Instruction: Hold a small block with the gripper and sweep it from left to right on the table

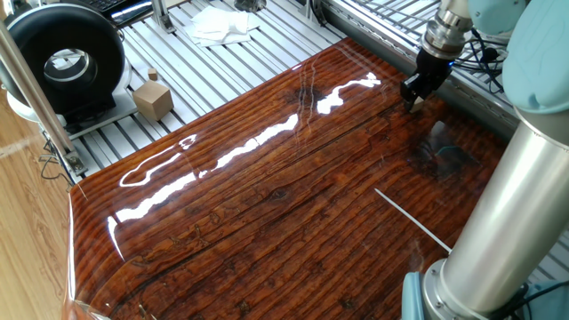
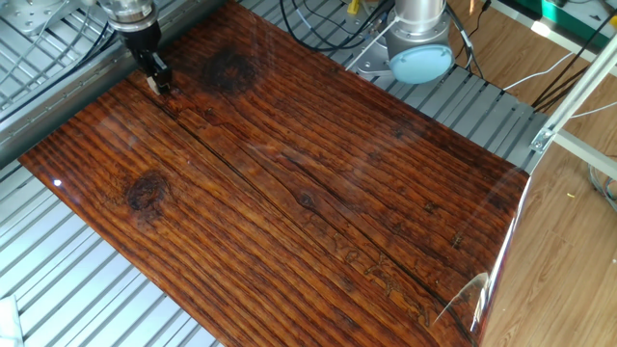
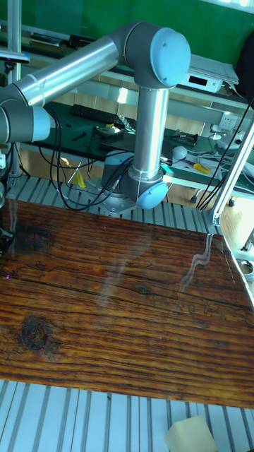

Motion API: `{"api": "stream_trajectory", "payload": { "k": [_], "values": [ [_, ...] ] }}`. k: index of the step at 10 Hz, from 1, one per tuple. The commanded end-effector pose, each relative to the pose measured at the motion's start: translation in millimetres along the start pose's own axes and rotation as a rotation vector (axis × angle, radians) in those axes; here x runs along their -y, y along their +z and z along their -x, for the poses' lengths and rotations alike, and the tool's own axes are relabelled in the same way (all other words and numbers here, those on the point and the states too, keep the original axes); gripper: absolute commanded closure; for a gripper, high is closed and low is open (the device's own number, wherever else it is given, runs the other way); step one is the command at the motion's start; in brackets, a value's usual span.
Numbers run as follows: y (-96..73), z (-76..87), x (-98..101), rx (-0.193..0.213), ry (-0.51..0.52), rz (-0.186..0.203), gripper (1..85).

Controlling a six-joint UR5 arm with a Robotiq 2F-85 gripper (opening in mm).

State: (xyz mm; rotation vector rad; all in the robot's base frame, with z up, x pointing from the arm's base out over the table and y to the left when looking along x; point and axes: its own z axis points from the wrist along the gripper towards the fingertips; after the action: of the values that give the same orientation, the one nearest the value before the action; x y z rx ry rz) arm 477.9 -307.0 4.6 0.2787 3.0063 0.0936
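Glossy red-brown table (image 1: 267,204) w/ wood-grain stripes sits on a slatted metal frame (image 1: 222,62). Near the table's far corner the black tool (image 1: 415,104) points down, its fingers clenched on a tiny tan block (image 2: 152,87); block sits at the fingertips, right at the table surface. Tall view shows only a sliver of the tool at the left edge. On the frame, well apart: bigger tan cube w/ tiny block behind it, black round drum (image 1: 62,58), white cloth (image 1: 218,22).
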Motion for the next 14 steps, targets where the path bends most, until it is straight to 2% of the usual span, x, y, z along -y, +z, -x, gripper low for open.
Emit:
{"api": "stream_trajectory", "payload": {
  "k": [1, 2, 3, 5, 7, 9, 10, 11, 12, 13, 14],
  "values": [
    [-0.8, 5.5, 2.3, 0.025, 0.009, -0.002, 84.7],
    [3.8, 7.0, 2.0, 0.035, 0.006, 0.001, 84.7],
    [4.5, 7.2, 1.6, 0.035, 0.011, -0.013, 84.7],
    [-3.6, 2.2, 1.8, 0.006, 0.034, -0.037, 84.7],
    [-7.7, -0.1, 3.1, -0.007, 0.039, -0.043, 84.7],
    [4.5, 6.1, 6.8, 0.022, 0.022, -0.057, 84.7],
    [5.3, 5.4, 6.2, 0.017, 0.023, -0.058, 84.7],
    [1.9, 2.8, 5.2, 0.005, 0.029, -0.059, 84.7],
    [-7.7, -6.7, 0.4, -0.038, 0.045, -0.054, 84.7],
    [-11.7, -12.6, -6.9, -0.065, 0.058, -0.029, 84.7],
    [-8.5, -12.9, -5.5, -0.064, 0.052, -0.024, 84.7]
  ]
}}
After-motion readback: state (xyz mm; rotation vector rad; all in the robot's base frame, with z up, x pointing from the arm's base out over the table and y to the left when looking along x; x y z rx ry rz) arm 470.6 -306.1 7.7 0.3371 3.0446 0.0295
